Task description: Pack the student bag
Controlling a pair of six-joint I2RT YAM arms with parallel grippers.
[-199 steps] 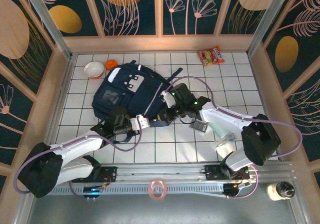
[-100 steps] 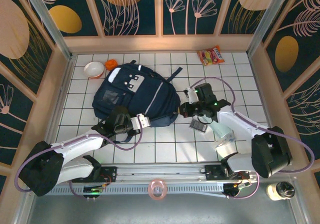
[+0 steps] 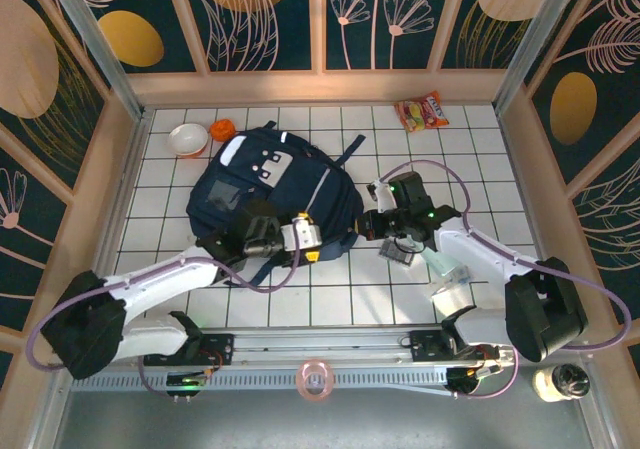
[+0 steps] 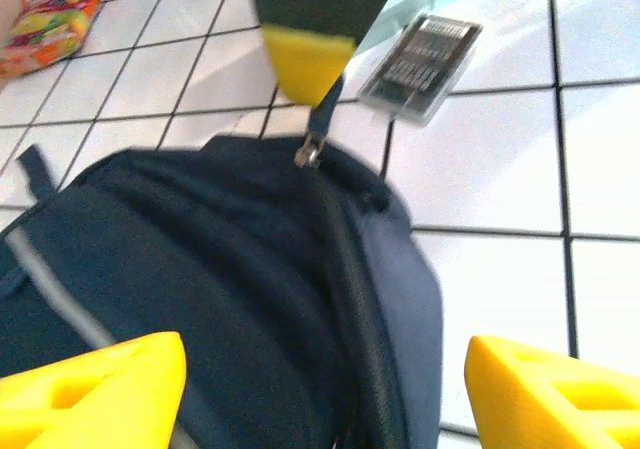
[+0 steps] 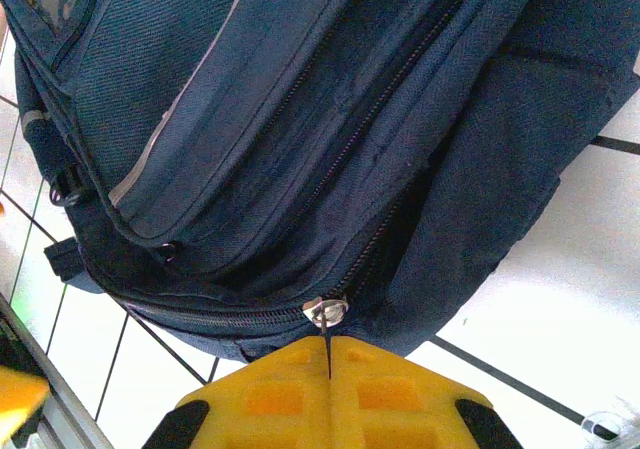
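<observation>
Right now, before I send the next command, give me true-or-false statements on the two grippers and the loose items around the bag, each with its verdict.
1. The right gripper is shut on the zipper pull of the student bag. True.
2. The left gripper is clamped on a bag strap. False: its jaws stand open over the bag and grip nothing.
3. The snack packet is tucked inside the bag. False: it lies out in the open, well apart from the bag.
4. The bowl sits outside the bag, next to its grey-white patch end. True.
</observation>
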